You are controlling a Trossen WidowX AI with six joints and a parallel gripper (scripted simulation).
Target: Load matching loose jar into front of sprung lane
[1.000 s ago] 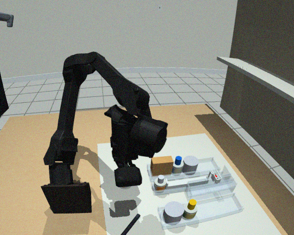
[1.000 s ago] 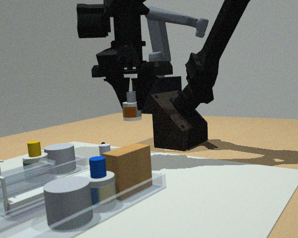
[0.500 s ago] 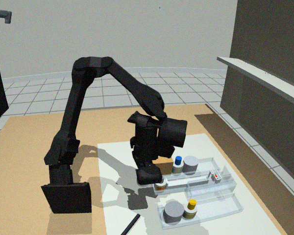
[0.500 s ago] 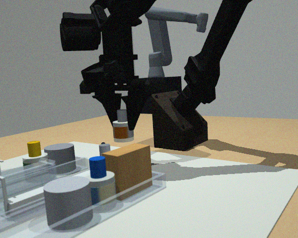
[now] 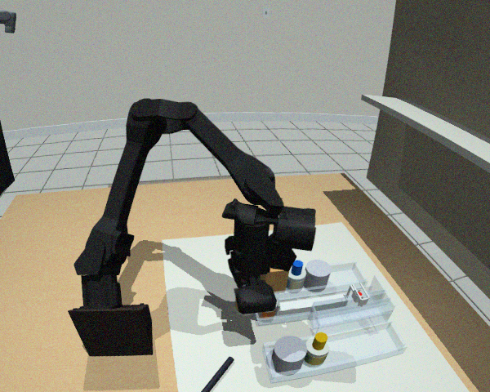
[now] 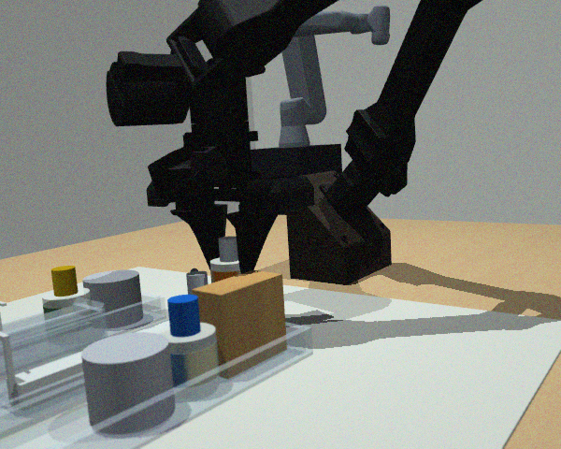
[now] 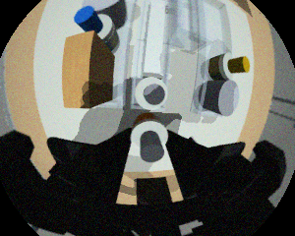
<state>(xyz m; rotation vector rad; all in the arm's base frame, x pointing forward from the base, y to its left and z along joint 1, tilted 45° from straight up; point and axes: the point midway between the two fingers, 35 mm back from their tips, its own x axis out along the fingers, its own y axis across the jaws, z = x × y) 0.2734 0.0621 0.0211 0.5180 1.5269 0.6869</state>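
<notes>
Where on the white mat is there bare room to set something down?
The white mat is bare on the side beyond the brown box. It is crowded around the gripper, shut on the orange-banded jar, and among the clear lanes.

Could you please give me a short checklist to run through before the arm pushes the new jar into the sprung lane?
1. Claw shut on the new jar: ok.
2. New jar upright: ok in the exterior view.
3. New jar lined up with the old jar ahead in the wrist view: ok, roughly.
4. Jar over the low front stop and on the lane floor: cannot tell, hidden by the claw and box.
5. The two jars touching: cannot tell.
6. Pusher plate forward, up against the old jar: ok.
</notes>
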